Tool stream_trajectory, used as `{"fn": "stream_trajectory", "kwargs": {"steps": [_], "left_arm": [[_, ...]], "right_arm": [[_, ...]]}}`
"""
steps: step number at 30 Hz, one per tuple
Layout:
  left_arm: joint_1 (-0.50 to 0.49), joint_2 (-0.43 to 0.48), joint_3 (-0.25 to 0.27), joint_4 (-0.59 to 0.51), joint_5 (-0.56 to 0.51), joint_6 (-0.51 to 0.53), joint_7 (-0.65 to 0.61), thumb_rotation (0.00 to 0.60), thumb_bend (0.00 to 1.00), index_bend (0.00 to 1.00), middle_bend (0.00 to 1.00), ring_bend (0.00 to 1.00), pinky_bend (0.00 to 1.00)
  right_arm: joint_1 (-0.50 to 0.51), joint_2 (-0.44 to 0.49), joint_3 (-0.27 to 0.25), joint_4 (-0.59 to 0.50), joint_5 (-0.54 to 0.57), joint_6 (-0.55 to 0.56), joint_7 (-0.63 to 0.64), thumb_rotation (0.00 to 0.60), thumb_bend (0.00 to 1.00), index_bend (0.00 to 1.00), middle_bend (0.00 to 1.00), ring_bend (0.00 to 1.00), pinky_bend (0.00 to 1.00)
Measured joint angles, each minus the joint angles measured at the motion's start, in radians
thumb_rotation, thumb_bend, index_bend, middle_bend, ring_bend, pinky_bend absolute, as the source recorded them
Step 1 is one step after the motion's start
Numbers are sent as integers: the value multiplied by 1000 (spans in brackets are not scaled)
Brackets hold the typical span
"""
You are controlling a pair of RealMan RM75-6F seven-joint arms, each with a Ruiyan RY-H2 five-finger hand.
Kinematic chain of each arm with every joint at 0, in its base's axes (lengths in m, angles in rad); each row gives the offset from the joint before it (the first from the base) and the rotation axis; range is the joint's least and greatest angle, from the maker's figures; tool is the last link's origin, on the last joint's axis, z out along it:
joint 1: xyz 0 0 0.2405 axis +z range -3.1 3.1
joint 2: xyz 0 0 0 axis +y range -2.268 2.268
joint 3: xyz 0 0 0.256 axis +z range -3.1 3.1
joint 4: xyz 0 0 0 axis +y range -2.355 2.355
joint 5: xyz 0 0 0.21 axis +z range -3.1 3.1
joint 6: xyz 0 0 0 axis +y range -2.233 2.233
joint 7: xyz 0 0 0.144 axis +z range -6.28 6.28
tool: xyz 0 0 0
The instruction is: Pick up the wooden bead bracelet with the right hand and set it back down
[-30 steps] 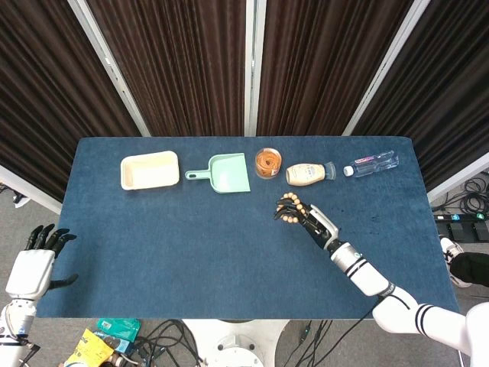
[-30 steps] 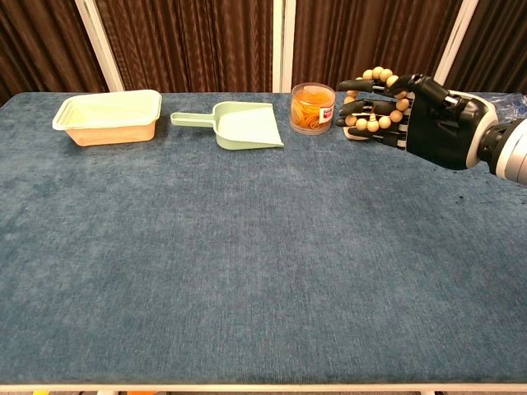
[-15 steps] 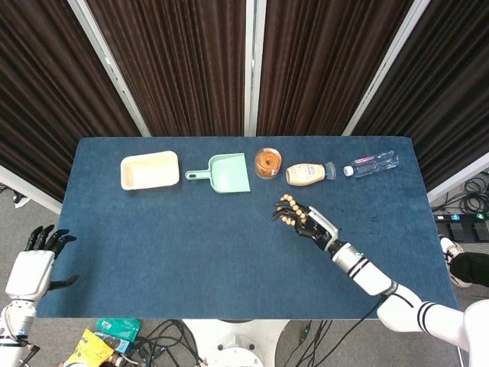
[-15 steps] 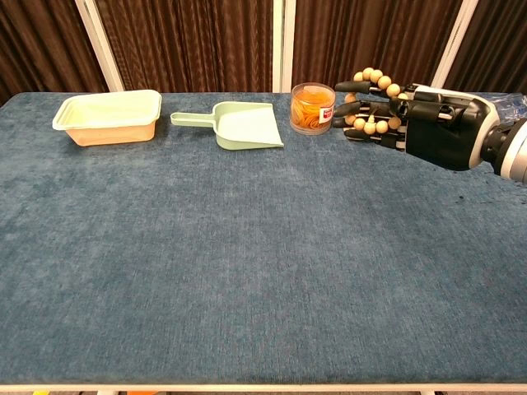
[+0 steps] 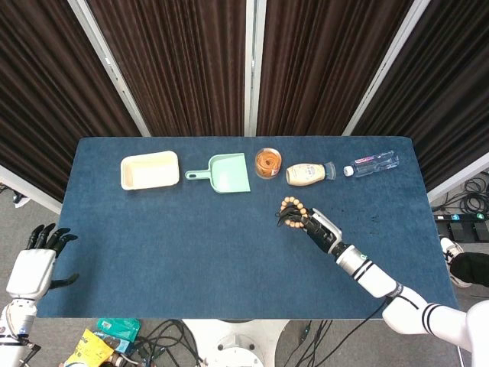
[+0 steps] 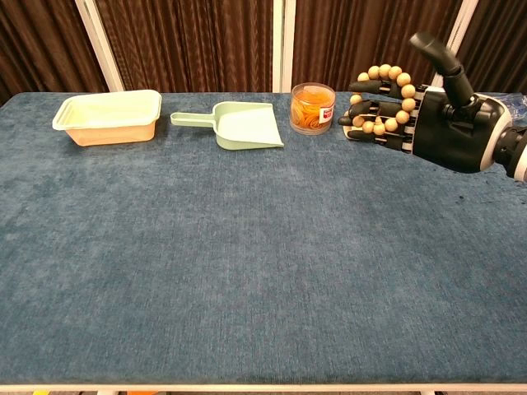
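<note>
Right hand [image 6: 440, 123]: black fingers, white-grey wrist, black-ringed forearm. Left hand [image 5: 34, 264]: white back, black fingers.

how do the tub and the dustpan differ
The tub is cream, a rectangular container with raised walls; the dustpan is pale green, a shallow scoop with a handle pointing left toward the tub. The tub lies further left, the dustpan nearer the middle. Both rest on the blue table, along its far edge.

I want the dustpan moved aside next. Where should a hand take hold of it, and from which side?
Grip the dustpan by its narrow handle, which points left toward the tray. Probably come from above, fingers across the handle: it lies flat, and the scoop is too wide.
</note>
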Motion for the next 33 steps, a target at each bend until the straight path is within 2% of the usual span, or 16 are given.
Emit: {"fn": "stream_trajectory", "kwargs": {"steps": [3,9,15,21,28,33], "left_arm": [[-1,0,0,0,-1,-4,0,600,0,271,173,43,49],[-4,-1,1,2,-6,-12,-3,600,0,271,183,43,48],[-4,-3,1,9,-8,-14,-6,600,0,271,183,43,49],[-5,-6,1,14,-7,-13,-11,600,0,271,183,43,49],[-5,-9,1,17,-6,-10,-12,600,0,271,183,43,49],[-4,-9,0,15,-4,-4,-10,600,0,271,182,43,49]], "right_arm": [[3,-4,-1,6,7,-3,-14,151,100,531,484,215,33],[9,-20,11,5,36,-18,-94,156,353,546,508,237,32],[11,-37,23,2,53,-23,-134,154,486,548,512,237,30],[5,-52,26,8,59,-17,-166,154,523,579,522,237,30],[-11,-63,28,13,62,6,-191,157,614,643,538,246,31],[-24,-68,27,14,63,20,-208,160,628,661,541,246,31]]}}
